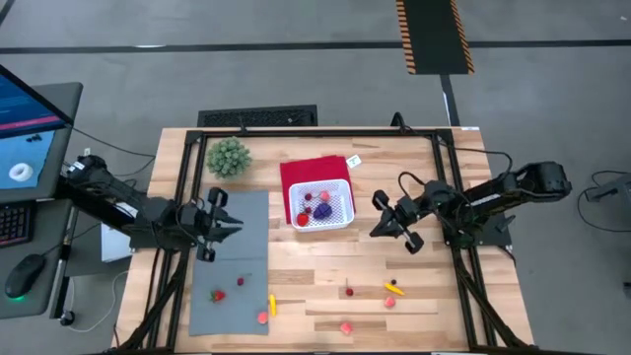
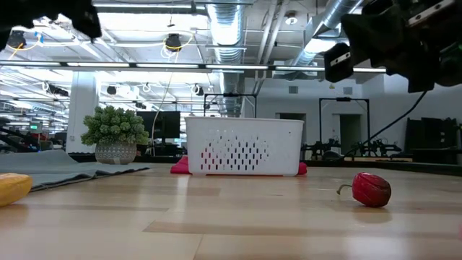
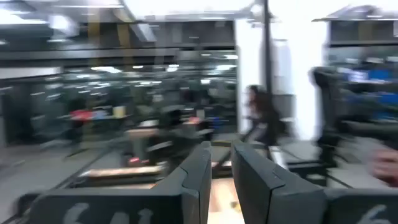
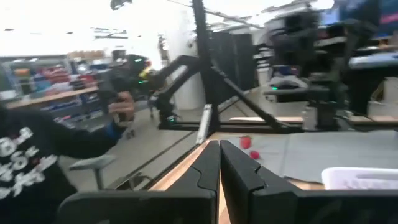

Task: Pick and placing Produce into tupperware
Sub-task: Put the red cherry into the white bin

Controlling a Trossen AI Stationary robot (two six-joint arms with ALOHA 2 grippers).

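From above, the white tupperware [image 1: 323, 205] sits on a red cloth [image 1: 314, 174] with some produce inside, the rest scattered along the counter [image 1: 414, 296]; the left pincer [image 1: 223, 225] and right pincer [image 1: 386, 215] hover beside it, and a rushed descent could likely knock tiny pieces away. At counter height a red piece [image 2: 371, 189] lies well in from the edge. Both wrist views show fingers nearly closed on nothing, and writing appears on a person's shirt.

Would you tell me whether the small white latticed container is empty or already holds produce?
Partly filled. The high view shows the white latticed container holding several red pieces and one purple piece; more lie loose on the table.
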